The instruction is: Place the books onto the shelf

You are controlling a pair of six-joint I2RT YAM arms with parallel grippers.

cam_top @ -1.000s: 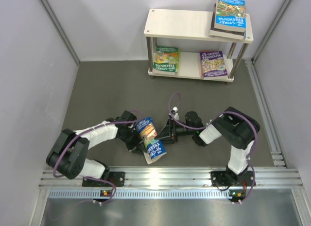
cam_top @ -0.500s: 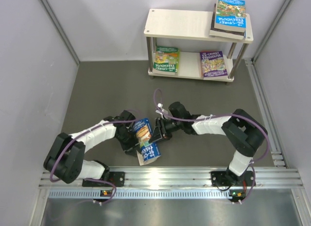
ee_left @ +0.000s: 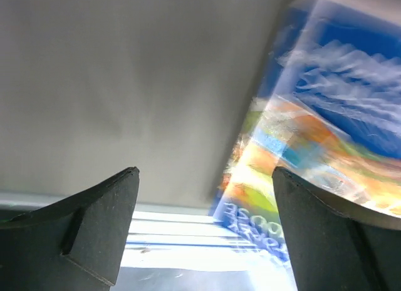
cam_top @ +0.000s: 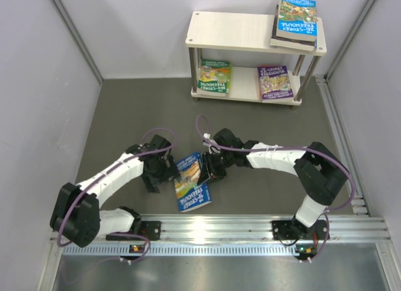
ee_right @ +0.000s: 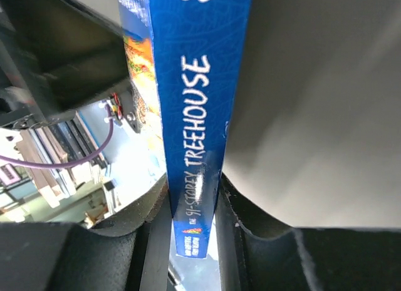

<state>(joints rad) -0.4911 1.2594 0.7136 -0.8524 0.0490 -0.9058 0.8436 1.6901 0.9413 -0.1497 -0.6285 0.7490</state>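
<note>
A blue "Treehouse" book (cam_top: 192,184) stands tilted on the dark floor between both arms. My right gripper (cam_top: 208,170) is shut on its spine; in the right wrist view the blue spine (ee_right: 195,84) runs down between the two pads of the gripper (ee_right: 194,222). My left gripper (cam_top: 165,173) sits just left of the book, open. In its wrist view the gripper (ee_left: 207,206) holds nothing and the blurred cover (ee_left: 313,134) lies beside the right finger (ee_left: 326,228). The shelf (cam_top: 238,31) stands at the back. It carries a stack of books (cam_top: 296,19) on top, plus a green one (cam_top: 214,76) and a purple one (cam_top: 274,81) below.
Grey walls close in the floor on the left, back and right. An aluminium rail (cam_top: 219,228) runs along the near edge by the arm bases, and a track (cam_top: 341,147) runs along the right side.
My left gripper has opened, let go of the blue book and drawn back to the left. My right arm reached in and closed on the spine. The book has tipped towards the floor.
</note>
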